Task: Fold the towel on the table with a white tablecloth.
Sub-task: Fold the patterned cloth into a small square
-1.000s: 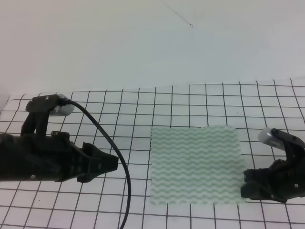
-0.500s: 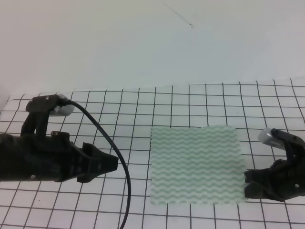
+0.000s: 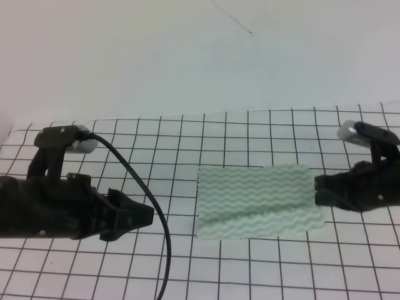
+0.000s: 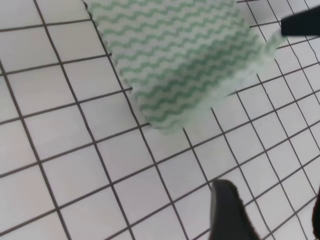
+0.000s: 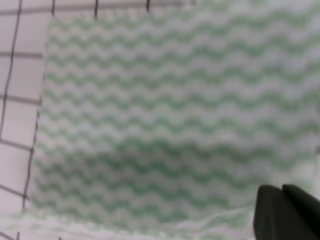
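The striped towel (image 3: 255,201), spread on the gridded tablecloth (image 3: 156,144), is pinched at its near right corner by the right gripper (image 3: 320,190), while the left gripper (image 3: 149,215) is seen farther off, its state unclear.

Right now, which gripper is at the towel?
The right gripper, at the towel's lifted right edge. The left gripper sits apart on the tablecloth.

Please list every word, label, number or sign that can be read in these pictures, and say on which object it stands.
None: no readable text in any view.
The towel carries only wavy green stripes.
The tablecloth carries only a black grid.
The left gripper and right gripper show no label.
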Action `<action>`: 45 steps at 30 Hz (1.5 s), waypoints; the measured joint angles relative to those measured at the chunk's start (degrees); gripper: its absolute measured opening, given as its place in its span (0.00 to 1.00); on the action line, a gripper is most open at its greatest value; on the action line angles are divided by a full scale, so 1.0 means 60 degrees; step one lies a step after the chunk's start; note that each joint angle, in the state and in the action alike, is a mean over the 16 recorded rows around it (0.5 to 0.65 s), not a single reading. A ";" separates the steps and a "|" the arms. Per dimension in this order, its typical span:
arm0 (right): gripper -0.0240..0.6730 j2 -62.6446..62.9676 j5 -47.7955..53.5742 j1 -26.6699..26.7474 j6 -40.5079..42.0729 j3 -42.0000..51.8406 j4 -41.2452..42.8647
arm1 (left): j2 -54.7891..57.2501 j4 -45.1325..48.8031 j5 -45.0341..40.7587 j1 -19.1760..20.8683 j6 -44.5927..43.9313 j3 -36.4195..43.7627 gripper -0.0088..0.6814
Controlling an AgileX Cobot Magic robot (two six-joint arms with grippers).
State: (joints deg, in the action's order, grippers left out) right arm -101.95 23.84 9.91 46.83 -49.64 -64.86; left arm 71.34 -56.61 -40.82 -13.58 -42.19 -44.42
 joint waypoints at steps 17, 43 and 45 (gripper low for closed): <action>0.03 -0.1923 -0.0267 -0.0018 0.0008 -0.2699 -0.0011 | 0.0000 0.0032 -0.0375 0.0000 -0.0069 0.0000 0.50; 0.25 -0.2585 0.0197 -0.0688 0.1131 -0.3260 -0.0338 | -0.0017 0.0042 -0.0416 0.0000 -0.0094 0.0000 0.50; 0.31 -0.2532 0.0241 -0.0688 0.1485 -0.3366 -0.0424 | -0.0017 0.0056 -0.0404 0.0000 -0.0094 0.0000 0.50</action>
State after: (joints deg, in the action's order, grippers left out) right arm -117.15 25.29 5.78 55.74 -69.84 -67.40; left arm 71.24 -56.27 -43.24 -13.58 -42.75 -44.42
